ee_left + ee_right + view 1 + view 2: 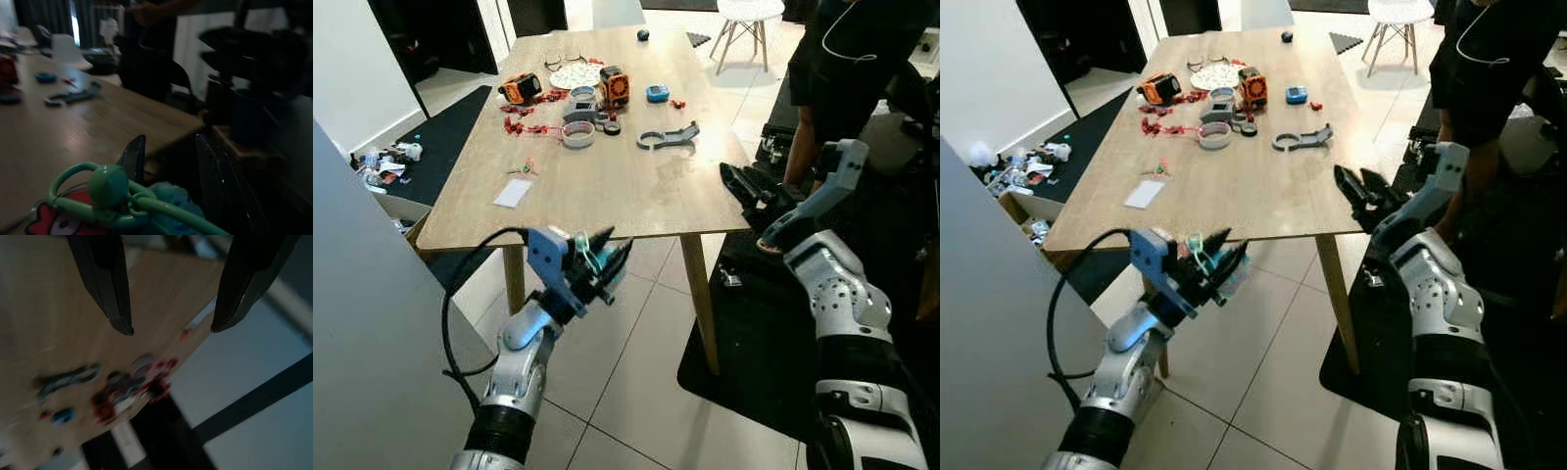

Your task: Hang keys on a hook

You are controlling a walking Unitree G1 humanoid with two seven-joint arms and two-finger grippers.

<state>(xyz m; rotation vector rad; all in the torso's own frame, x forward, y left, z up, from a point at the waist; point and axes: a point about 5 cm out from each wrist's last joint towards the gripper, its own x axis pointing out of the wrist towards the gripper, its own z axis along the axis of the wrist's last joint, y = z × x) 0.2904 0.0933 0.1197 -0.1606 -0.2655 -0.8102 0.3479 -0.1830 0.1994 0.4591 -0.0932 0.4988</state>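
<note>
I have the left pincer (605, 262) hanging just off the near edge of the wooden tabletop (607, 186), higher than its surface and over the tiled floor (636, 372). Its fingers are clamped on the keys (117, 200): a green loop with a round bead, a red charm and a blue fluffy bit bunched between them. My right pincer (1359, 191) sits at the tabletop's right-hand near edge, fingers spread wide with nothing between them. Farther in on the tabletop lie a grey wrench-shaped tool (668, 137), a tape roll (578, 133), an orange gadget (614, 86) and a white card (512, 193). A person in dark clothes (842, 69) stands just beyond the tabletop's right side.
</note>
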